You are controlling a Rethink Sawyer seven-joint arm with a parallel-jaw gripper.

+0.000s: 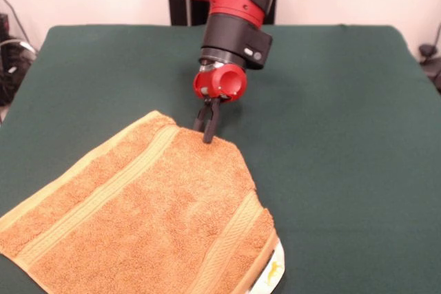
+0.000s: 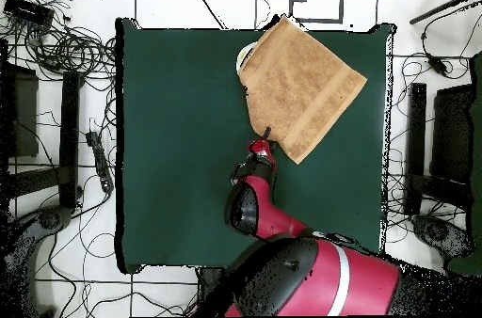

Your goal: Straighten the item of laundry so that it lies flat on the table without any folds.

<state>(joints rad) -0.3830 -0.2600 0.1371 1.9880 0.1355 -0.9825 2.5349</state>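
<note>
With black-fingered red gripper [image 1: 208, 131] open just above the far edge of orange-tan striped terry towel [image 1: 145, 218], spread mostly flat toward the dark green felt table's [image 1: 344, 135] near edge, one corner folded under, unstraightened.

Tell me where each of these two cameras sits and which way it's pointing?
Front view: across the table from the robot, facing it; shows the red arm's end and gripper at the towel edge.
Overhead view: above, looking straight down; shows part of the arm, base out of frame at bottom, gripper.
Both share towel, table and gripper.
</note>
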